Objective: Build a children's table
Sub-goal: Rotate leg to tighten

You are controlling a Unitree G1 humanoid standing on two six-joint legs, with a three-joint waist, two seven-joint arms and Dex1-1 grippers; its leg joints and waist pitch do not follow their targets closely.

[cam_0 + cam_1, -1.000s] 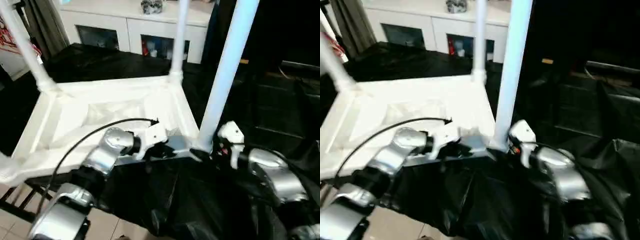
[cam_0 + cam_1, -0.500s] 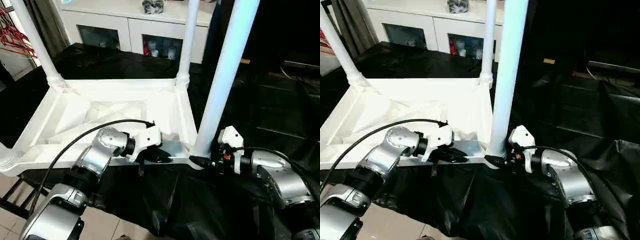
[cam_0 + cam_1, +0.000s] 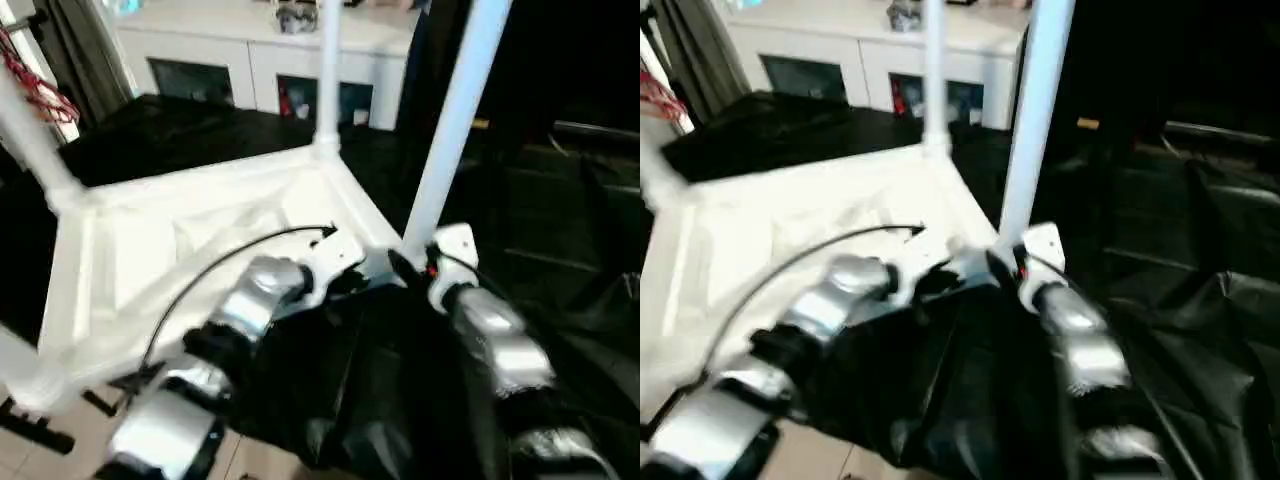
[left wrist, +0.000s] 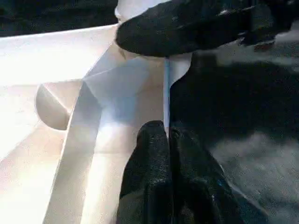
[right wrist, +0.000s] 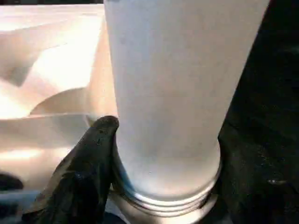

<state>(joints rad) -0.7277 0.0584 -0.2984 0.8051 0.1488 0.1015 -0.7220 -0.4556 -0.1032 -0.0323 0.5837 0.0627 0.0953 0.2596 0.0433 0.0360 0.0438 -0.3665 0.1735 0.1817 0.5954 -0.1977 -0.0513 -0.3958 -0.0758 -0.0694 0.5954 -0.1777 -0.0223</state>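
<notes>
The children's table [image 3: 190, 235] lies upside down on a black-covered surface [image 3: 400, 400], ribbed underside facing up, close in front of the robot. Three legs are plainly standing in their corner sockets: the near right leg [image 3: 455, 120], the far right leg [image 3: 328, 70] and the far left leg [image 3: 25, 135]. The near left corner [image 3: 25, 375] sits at the frame edge, and I cannot tell whether its leg is in.

The left gripper [image 4: 166, 135] is pinched shut on the thin near rim of the top [image 4: 166, 100], just beside the near right corner. The right gripper [image 3: 398, 265] stands fairly wide around the base of the near right leg; the right wrist view shows one finger [image 5: 93, 154] pressed against the tube just above its ringed collar [image 5: 163, 198], so it looks like a hold on the leg.

Judging from this, assembly is nearly finished; what seems left is confirming this leg is fully seated, checking the fourth corner, and turning the table upright. A white cabinet [image 3: 260, 60] stands beyond
</notes>
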